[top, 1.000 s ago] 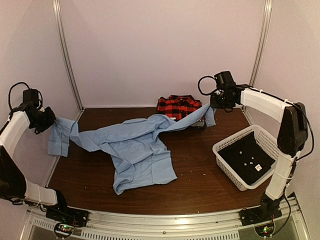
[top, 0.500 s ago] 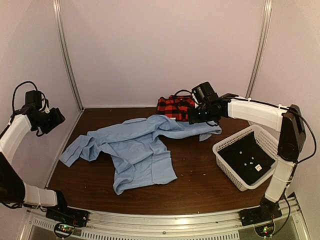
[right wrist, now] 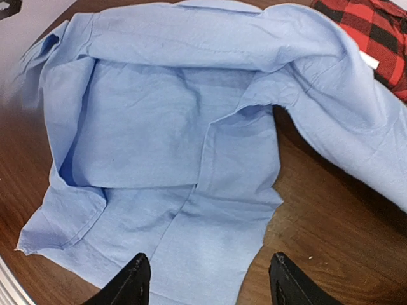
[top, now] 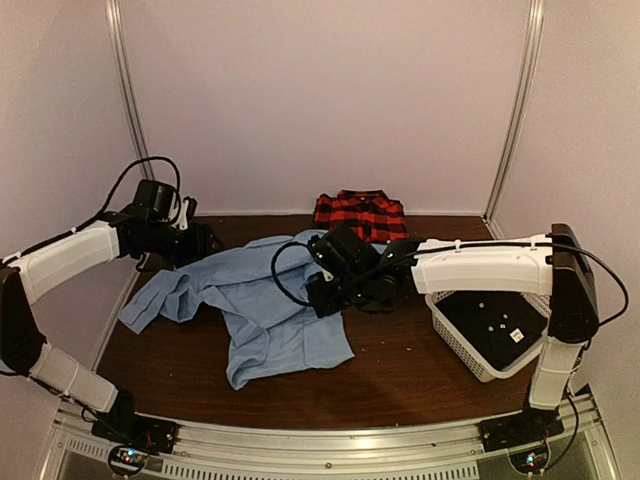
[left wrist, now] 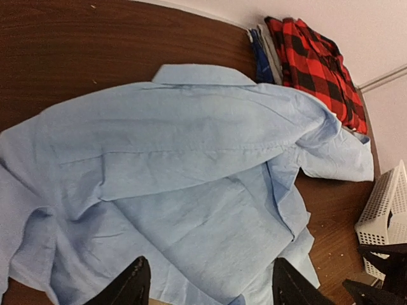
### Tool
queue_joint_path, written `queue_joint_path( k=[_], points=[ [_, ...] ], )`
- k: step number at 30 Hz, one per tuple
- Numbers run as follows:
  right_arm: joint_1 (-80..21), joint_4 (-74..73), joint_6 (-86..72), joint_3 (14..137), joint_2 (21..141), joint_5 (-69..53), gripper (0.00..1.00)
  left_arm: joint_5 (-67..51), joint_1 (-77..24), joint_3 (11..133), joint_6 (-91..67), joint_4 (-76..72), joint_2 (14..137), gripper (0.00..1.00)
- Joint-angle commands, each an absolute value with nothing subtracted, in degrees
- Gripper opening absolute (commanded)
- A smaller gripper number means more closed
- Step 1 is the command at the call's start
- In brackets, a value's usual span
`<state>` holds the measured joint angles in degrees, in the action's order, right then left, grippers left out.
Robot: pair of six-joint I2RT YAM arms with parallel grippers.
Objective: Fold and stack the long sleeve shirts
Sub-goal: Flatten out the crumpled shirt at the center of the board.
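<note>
Shirts lie in two places on the dark wooden tabletop (top: 400,375). The light blue shirt (top: 265,305) is spread out, rumpled and unfolded across the middle and left, with its collar toward the back wall. One of its sleeves is bunched toward the left edge and the other is draped over toward the right. The plaid shirt (top: 360,214), red and black, lies folded at the back centre, just behind the blue one's far sleeve. The left arm (top: 70,255) reaches in from the left side. The left jaws hang above the blue shirt's collar end, standing wide with nothing between them; the left wrist view shows only blue cloth (left wrist: 191,171) beneath the spread black fingers (left wrist: 130,286). The right arm (top: 480,268) stretches across from the right. The right jaws are over the shirt's right half near the tabletop's middle, likewise wide and holding nothing, with the cloth (right wrist: 172,127) lying flat below the fingers (right wrist: 133,279). A white mesh basket (top: 470,367) with dark contents stands at the right, partly hidden behind the right arm.
</note>
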<state>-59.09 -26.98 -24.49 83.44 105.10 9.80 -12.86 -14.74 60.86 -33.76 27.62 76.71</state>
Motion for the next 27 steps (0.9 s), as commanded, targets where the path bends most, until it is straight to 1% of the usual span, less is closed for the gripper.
queue_joint_path(
  k=[1,8,13,20,27],
  points=[
    [-62.12,-26.82,-27.38,84.32,110.28,10.28,0.65,-17.85,-19.81,62.39,-36.03,19.16,84.70,0.67],
    [-64.24,-26.91,-28.47,87.02,116.94,11.44,0.66,-23.38,-23.51,67.93,-35.73,14.52,99.37,0.68],
    [-65.61,-28.75,-28.91,88.35,120.59,13.40,0.66,-24.49,-23.88,67.45,-36.09,12.67,104.11,0.68],
    [-67.38,-30.04,-28.94,86.99,121.09,14.83,0.69,-19.46,-23.91,64.32,-32.70,15.54,105.37,0.69],
    [-69.16,-30.21,-29.09,82.46,118.60,14.33,0.71,-15.61,-23.84,56.21,-32.55,16.58,99.56,0.70]
  ],
)
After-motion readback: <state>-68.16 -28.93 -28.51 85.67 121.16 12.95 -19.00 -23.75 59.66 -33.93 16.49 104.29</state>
